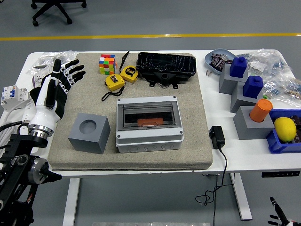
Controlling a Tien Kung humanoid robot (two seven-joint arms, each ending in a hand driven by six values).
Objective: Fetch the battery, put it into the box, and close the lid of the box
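Observation:
The grey box (149, 125) sits mid-mat with its clear lid lying flat over it. Under the lid lies an orange object (149, 123), apparently the battery. My left hand (63, 75) hovers over the mat's left edge, well left of the box, with its fingers spread and nothing in them. It is behind and left of a grey cube (89, 133) with a round hole. Only black fingertips of my right hand (277, 214) show at the bottom right corner, below the table.
A Rubik's cube (107, 63), two yellow tape measures (121, 77) and a black case (166, 67) lie behind the box. A black adapter (217, 136) with its cord sits right of the mat. Grey and blue blocks, an orange cylinder (261, 109) and a lemon (285, 128) crowd the right side.

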